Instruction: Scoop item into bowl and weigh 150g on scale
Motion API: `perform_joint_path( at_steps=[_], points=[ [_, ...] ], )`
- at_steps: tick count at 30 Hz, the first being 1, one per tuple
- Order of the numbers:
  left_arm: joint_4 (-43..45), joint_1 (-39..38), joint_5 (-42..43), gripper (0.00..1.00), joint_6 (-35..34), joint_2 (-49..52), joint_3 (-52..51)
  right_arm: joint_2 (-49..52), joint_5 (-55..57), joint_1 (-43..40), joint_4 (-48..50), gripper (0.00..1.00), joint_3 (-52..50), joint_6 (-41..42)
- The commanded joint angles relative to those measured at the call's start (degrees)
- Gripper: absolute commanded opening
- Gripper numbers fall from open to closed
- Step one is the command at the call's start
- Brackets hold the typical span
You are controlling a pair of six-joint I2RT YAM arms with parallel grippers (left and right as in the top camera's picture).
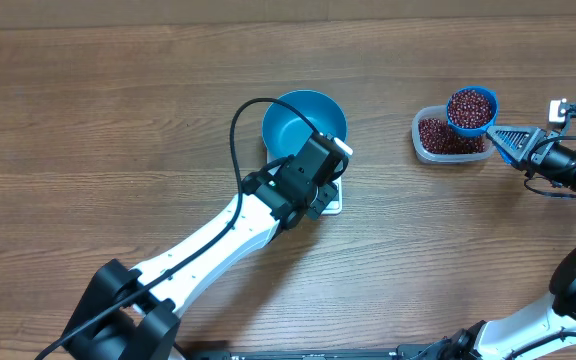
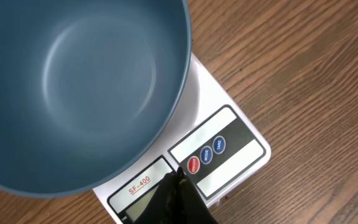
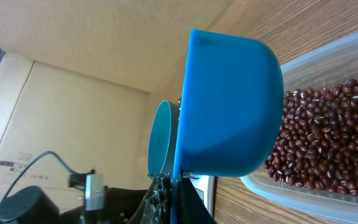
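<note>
The white scale [image 2: 225, 152] sits on the wooden table [image 1: 118, 120] with the deep blue bowl [image 2: 73, 87] standing on its platform. The bowl overhangs the far edge of the scale and has nothing inside it. Only the scale's near strip shows, with a display window, the label SF-400 and three round buttons. The left gripper [image 2: 179, 182] hangs over that strip with its fingers pressed together and nothing between them. Its dark tip comes down just beside the red button [image 2: 193, 165]; whether it touches the scale cannot be told from the wrist view. Well to the right of the scale, and clear of it, lies a clear plastic tub [image 1: 420, 128] with a layer of dark red-brown beans [image 3: 328, 137] across its bottom. A small blue scoop [image 1: 471, 110] is held over the tub's far right corner, on the side away from the scale, heaped to the rim with more of the beans. The right gripper [image 1: 513, 141] pinches the scoop by its handle, which points away from the scale. In the right wrist view the scoop's rounded underside fills the middle, the tub is behind it, and the bowl on the scale shows small beyond it.
</note>
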Motion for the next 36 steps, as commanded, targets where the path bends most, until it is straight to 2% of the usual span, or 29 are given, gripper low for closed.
perform_joint_path(
  at_steps=[1, 8, 14, 27, 36],
  points=[
    [-0.5, -0.3, 0.5, 0.04, -1.4, -0.1, 0.1, 0.1, -2.0, -0.5, 0.3, 0.04, -0.2, -0.3],
    [-2.8, -0.3, 0.0, 0.04, -1.6, 0.3, 0.1, 0.1, -2.0, -0.5, 0.3, 0.04, -0.2, -0.3],
    [-7.0, -0.3, -0.2, 0.04, -5.2, 0.6, -0.1, 0.1, -2.0, -0.5, 0.3, 0.04, -0.2, -0.3],
    [-1.9, -0.4, 0.3, 0.04, -5.1, 9.9, -0.1, 0.1, -2.0, -0.5, 0.4, 0.04, -0.2, -0.3],
    [1.5, -0.4, 1.8, 0.04, -3.9, 10.9, -0.1, 0.1, -0.7, -0.5, 0.3, 0.04, -0.2, -0.3]
  ],
)
